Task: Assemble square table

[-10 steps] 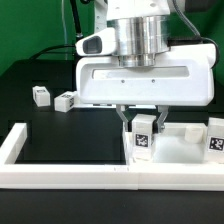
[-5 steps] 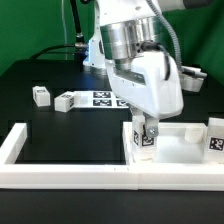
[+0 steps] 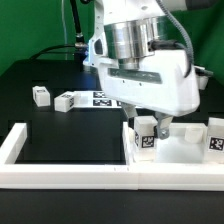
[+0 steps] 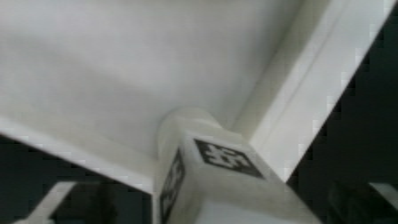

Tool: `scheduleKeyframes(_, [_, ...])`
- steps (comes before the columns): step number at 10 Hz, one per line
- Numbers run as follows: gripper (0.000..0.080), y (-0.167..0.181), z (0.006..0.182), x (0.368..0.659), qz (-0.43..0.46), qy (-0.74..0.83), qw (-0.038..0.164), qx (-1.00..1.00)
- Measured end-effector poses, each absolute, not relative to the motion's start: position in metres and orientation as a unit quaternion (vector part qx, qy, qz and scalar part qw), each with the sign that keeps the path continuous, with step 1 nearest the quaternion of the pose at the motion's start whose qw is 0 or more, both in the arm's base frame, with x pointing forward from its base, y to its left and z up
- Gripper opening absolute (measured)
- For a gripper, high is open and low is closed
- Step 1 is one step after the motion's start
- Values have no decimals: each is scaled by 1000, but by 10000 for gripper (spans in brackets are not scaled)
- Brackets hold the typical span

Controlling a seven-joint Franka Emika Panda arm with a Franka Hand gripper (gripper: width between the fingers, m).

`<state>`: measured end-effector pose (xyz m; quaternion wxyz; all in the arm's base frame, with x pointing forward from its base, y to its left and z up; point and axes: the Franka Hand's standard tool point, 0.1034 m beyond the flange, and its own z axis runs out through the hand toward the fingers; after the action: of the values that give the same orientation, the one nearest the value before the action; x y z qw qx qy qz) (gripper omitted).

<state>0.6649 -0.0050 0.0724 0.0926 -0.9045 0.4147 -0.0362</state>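
Observation:
The white square table top [image 3: 180, 148] lies at the exterior view's right, inside the bar frame. A white tagged leg [image 3: 145, 134] stands upright on its near corner. My gripper [image 3: 146, 124] hangs straight over this leg with one finger on each side and a gap showing to both, so it is open. In the wrist view the same leg [image 4: 221, 165] rises from beside the top's raised rim [image 4: 302, 80]. A second tagged leg [image 3: 214, 136] stands at the top's right end. Two small leg blocks [image 3: 41, 95] [image 3: 65, 101] lie on the black table at the left.
The long white bar frame [image 3: 60, 172] runs along the front and up the exterior view's left side. The marker board [image 3: 101, 97] lies flat behind the gripper. A black cable hangs at the back.
The hand swung round about its upright axis and has turned partly back. It stayed over the same leg. The leg has turned about its upright axis; the other parts have not visibly shifted.

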Motion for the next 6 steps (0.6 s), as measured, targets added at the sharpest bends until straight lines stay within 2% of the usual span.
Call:
scheduleKeyframes(1, [639, 1, 72, 664, -39, 357, 86, -929])
scheduleKeyframes(4, [647, -3, 71, 664, -51, 225, 73, -970])
scheduleKeyframes(6, [649, -10, 73, 666, -65, -13, 39, -997])
